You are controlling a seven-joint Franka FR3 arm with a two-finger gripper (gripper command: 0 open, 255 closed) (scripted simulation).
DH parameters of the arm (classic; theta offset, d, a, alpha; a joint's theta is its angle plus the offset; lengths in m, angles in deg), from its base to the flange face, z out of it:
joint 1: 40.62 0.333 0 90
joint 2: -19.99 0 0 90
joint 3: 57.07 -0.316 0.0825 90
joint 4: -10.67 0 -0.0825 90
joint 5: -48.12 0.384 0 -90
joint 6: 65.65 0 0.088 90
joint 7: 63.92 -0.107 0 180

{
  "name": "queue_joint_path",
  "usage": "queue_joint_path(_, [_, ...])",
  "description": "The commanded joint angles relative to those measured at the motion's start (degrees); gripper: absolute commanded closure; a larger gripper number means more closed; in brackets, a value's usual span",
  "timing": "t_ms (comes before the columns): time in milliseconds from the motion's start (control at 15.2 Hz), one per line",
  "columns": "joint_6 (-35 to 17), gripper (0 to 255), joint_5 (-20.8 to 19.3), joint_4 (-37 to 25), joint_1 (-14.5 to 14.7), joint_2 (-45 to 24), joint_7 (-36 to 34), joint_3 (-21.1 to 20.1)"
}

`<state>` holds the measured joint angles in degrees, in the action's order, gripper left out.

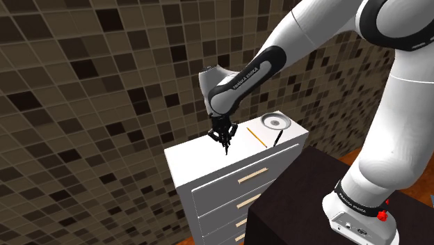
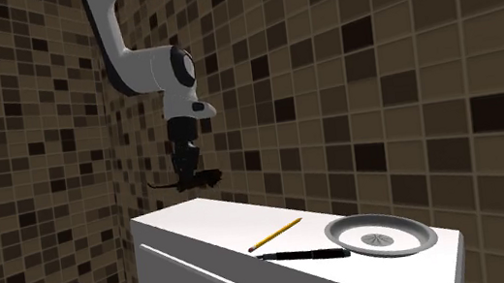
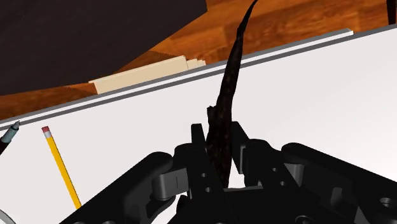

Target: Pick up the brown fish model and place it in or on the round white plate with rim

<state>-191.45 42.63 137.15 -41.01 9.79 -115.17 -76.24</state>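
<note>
Black two-finger gripper (image 3: 219, 139) is clamped on the dark brown fish model (image 3: 230, 76); in wrist view the fingers (image 3: 198, 141) press it from both sides w/ the thin body running out past the tips, seen edge-on. In second ext. view the gripper (image 2: 184, 165) points down and the fish (image 2: 194, 181) hangs crosswise under it, clear of the surface, above the near-wall end of the white chest of drawers (image 2: 186, 221). Shoulder view: same grip (image 1: 224, 143), over the white top (image 1: 198, 156).

On that top, twd the other end: a yellow pencil w/ pink eraser (image 2: 275, 232) and, just beside it, a black pen (image 2: 304, 254); both lie flat, apart from the fish. Past them sits the round white plate with raised rim (image 2: 417, 241), grey-looking inside, near the top's far corner, well apart from the gripper. Plate (image 1: 275, 122) holds nothing visible.

Drawer fronts carry pale wood-coloured bar handles (image 1: 252, 175). Brown mosaic-tile wall (image 2: 379, 72) behind; wood-look floor (image 3: 191, 38) below.
</note>
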Motion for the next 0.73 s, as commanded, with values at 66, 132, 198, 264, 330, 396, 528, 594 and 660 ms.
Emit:
queue_joint_path(66, [-1.3, 255, 0.0, 2.7, -2.6, 1.7, 4.2, 1.7])
queue_joint_path(132, [-1.5, 255, 0.0, 3.4, -3.4, 2.2, 5.6, 2.3])
queue_joint_path(198, [-1.8, 255, -0.1, 4.0, -4.2, 2.7, 7.0, 2.9])
queue_joint_path(264, [-2.0, 255, -0.2, 4.6, -5.0, 3.1, 8.4, 3.6])
queue_joint_path(330, [-2.2, 255, -0.3, 5.1, -5.9, 3.5, 9.7, 4.2])
queue_joint_path(396, [-2.4, 255, -0.5, 5.5, -6.7, 3.9, 11.1, 4.9])
queue_joint_path(528, [-2.8, 255, -0.8, 6.2, -8.3, 4.4, 13.8, 6.2])
queue_joint_path(594, [-3.0, 255, -1.0, 6.5, -9.1, 4.5, 15.2, 6.9])
queue_joint_path(660, [-3.1, 255, -1.2, 6.6, -9.9, 4.7, 16.6, 7.6])
